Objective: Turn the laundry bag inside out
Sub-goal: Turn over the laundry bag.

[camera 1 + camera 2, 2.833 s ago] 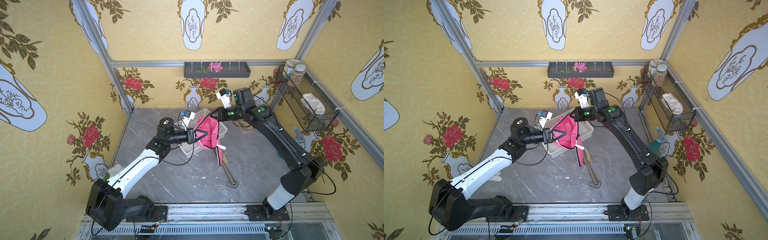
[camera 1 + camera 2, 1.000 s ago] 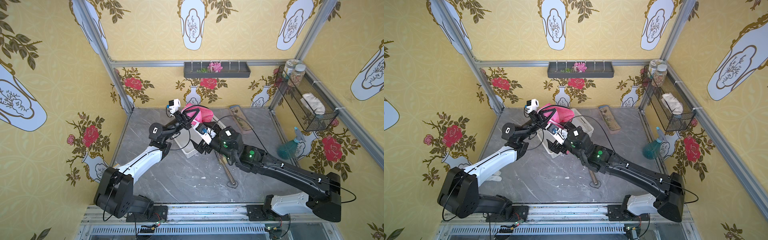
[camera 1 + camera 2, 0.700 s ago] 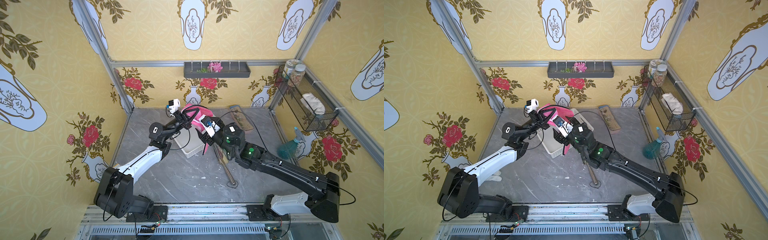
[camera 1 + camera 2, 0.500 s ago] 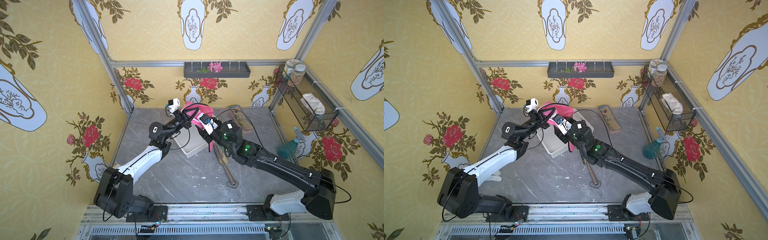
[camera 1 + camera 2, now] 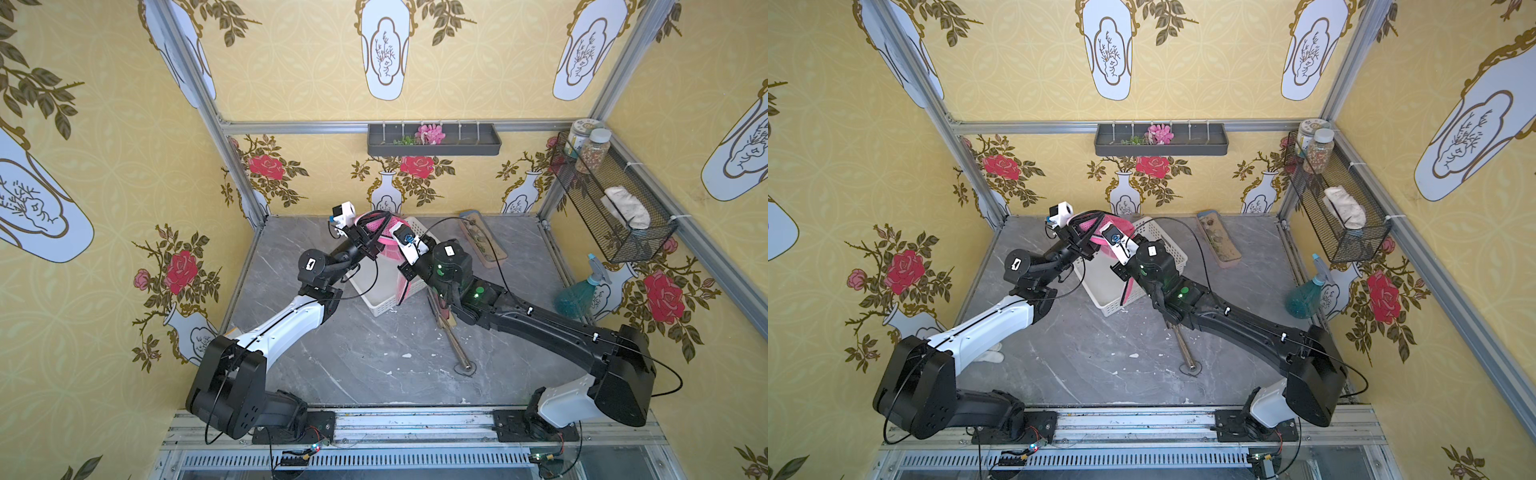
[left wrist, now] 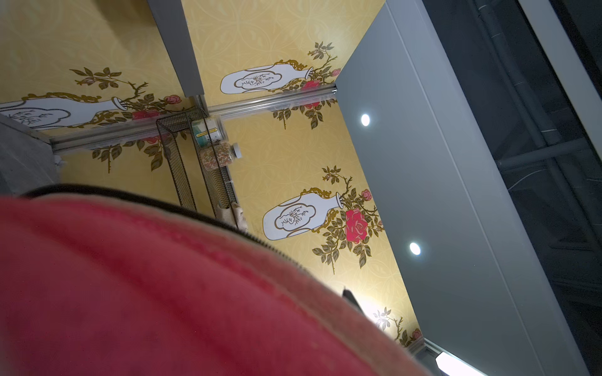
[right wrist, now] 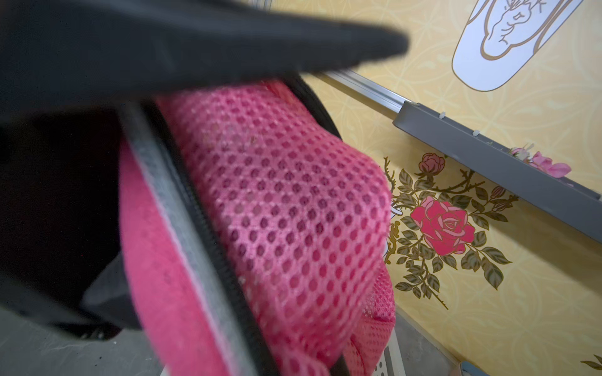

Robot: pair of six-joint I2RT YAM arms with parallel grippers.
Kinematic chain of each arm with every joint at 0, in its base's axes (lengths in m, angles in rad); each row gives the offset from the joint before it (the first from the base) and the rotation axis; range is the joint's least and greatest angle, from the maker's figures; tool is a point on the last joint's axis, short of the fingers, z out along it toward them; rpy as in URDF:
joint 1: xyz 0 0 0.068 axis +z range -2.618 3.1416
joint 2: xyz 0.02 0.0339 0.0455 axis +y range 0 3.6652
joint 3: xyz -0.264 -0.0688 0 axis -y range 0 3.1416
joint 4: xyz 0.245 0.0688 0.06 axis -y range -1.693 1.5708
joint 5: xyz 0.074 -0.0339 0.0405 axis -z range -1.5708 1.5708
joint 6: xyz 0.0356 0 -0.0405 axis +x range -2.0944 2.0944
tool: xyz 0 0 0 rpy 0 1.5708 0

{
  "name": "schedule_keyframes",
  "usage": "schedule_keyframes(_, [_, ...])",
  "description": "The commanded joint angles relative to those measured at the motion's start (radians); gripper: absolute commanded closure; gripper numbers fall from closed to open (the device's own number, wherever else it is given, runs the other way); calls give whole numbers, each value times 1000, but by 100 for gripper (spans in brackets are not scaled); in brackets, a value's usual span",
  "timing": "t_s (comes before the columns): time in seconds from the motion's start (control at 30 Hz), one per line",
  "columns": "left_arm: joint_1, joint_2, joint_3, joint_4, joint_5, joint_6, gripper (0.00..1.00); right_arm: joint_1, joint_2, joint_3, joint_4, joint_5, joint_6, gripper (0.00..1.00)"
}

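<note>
Grey marble tabletop point(image 5: 374, 365) fills the lower centre of both top views. White perforated basket point(image 5: 380, 301) stands on it, upper centre. Laundry bag point(image 5: 380, 226), pink mesh with black zipper trim, is raised off the tabletop above the basket's far end between the two arms, with one strip hanging down over the basket. Right claw point(image 7: 228, 55) is clenched on the bag's zipper edge. Left claw point(image 5: 368, 239) is pressed into the bag. Fabric covers its fingers, so I cannot tell whether it is released or clenched.
</note>
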Motion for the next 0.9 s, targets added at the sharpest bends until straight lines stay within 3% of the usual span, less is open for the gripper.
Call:
schedule_keyframes(0.0, [4, -5, -23, -28, -44, 0, 44, -1, -4, 3, 113, 6, 2, 100])
schedule_keyframes(0.1, [3, -14, -31, -63, -43, 19, 27, -1, -1, 14, 105, 20, 8, 100])
schedule_keyframes(0.27, [3, -25, -40, -142, -12, 71, 19, -8, 18, 48, 82, 83, 4, 100])
schedule_keyframes(0.67, [4, -20, -125, -144, 106, 145, 39, -65, -7, 103, -39, 56, -8, 100])
schedule_keyframes(0.8, [4, -71, -114, -216, 170, 262, 38, -123, -48, 90, -108, 30, -27, 100])
schedule_keyframes(0.87, [4, -119, -84, -331, 210, 374, 37, -153, -75, 89, -152, -6, -59, 100])
